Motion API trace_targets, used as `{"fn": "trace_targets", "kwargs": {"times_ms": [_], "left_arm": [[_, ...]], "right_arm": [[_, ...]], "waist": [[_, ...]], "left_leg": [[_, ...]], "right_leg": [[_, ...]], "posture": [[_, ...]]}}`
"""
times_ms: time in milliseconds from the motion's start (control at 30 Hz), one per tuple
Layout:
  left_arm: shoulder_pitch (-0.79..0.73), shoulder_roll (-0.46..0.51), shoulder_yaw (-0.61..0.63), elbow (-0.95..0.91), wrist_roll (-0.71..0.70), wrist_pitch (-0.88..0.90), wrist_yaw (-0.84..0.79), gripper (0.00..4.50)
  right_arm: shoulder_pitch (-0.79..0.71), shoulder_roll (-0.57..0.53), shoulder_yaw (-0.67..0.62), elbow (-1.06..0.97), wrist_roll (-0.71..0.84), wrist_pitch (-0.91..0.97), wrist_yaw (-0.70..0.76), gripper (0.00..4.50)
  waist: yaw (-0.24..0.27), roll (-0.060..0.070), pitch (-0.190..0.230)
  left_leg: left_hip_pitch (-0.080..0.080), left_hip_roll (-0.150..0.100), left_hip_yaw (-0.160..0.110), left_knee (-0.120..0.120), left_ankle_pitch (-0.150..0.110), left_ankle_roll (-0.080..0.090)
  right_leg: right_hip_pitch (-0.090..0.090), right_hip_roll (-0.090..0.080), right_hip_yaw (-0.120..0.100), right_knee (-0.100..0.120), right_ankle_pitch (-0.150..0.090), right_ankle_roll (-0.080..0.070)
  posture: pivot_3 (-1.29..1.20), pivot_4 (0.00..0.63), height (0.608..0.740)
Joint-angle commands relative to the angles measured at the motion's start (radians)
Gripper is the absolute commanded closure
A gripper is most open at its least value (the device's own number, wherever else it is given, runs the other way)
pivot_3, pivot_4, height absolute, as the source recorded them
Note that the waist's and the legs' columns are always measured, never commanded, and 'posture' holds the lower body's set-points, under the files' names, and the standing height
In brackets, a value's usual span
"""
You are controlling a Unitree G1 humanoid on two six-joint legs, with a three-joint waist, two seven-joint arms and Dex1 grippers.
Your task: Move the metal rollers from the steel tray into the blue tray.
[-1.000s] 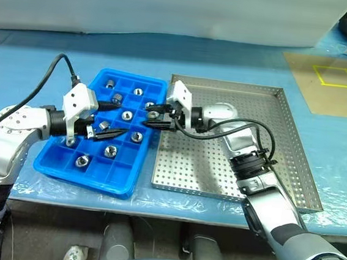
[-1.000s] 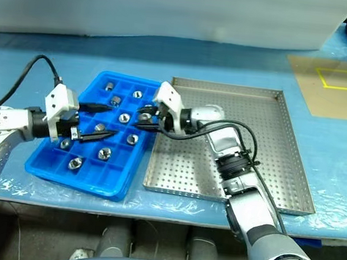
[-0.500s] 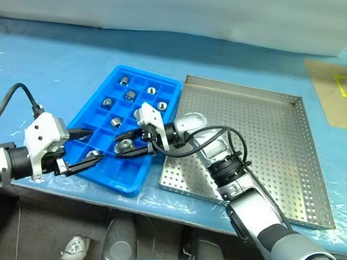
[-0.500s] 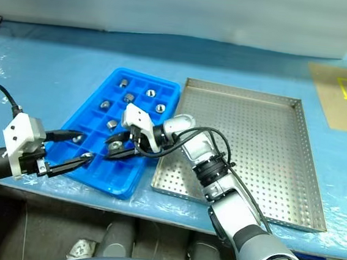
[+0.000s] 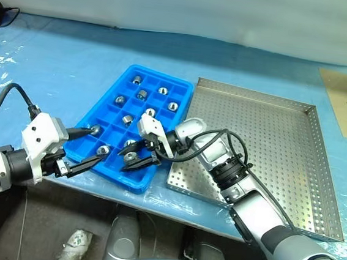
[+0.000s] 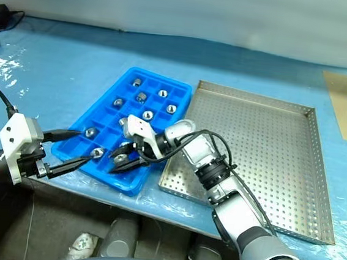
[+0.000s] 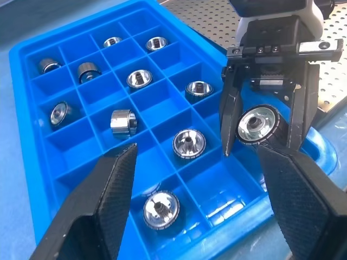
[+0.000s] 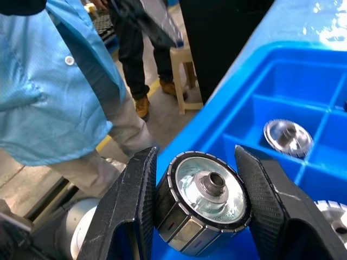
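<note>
Left claw [image 5: 82, 148] released at near edge of blue tray [image 5: 180, 91]. Right claw [image 5: 135, 155] clenched on one roller [image 7: 258, 124] above near compartments. Other rollers [image 5: 126, 120] sit in cells. Steel tray [image 5: 270, 145] beside it on worktop [image 5: 57, 57].

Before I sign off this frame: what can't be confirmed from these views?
- Left eye view: the right gripper and its roller cover the blue tray cells beneath; their contents are hidden.
- Left wrist view: the left gripper's fingers hide part of the near cells.
- Steel tray: part of the near edge hidden by the right arm.
</note>
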Motion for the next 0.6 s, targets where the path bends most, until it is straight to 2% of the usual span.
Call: {"fn": "trace_targets", "kwargs": {"times_ms": [33,233,600], "left_arm": [[-0.035,0.025,-0.034,0.016,-0.005,-0.024,-0.015,0.80],[-0.084,0.047,-0.091,0.068,0.004,-0.043,-0.045,0.80],[-0.100,0.058,-0.110,0.093,0.006,-0.054,-0.056,0.80]], "right_arm": [[0.005,-0.011,-0.014,-0.052,0.018,0.007,0.008,2.67],[0.026,-0.026,-0.023,-0.082,0.029,0.043,-0.014,2.67],[0.028,-0.017,-0.025,-0.080,0.029,0.041,-0.027,2.67]], "waist": [[-0.003,0.000,0.000],[-0.019,0.000,0.000],[-0.021,0.000,0.000]], "left_leg": [[0.000,0.000,0.000,0.000,0.000,0.000],[0.000,0.000,0.000,0.002,0.001,-0.001],[0.001,0.000,-0.001,0.006,0.001,-0.002]], "right_leg": [[0.000,0.000,0.000,0.000,0.000,0.000],[0.000,0.000,0.000,0.002,0.000,0.000],[0.000,0.000,0.000,0.009,0.000,0.000]], "posture": [[0.40,0.150,0.740],[0.36,0.150,0.740],[0.35,0.150,0.740]]}}
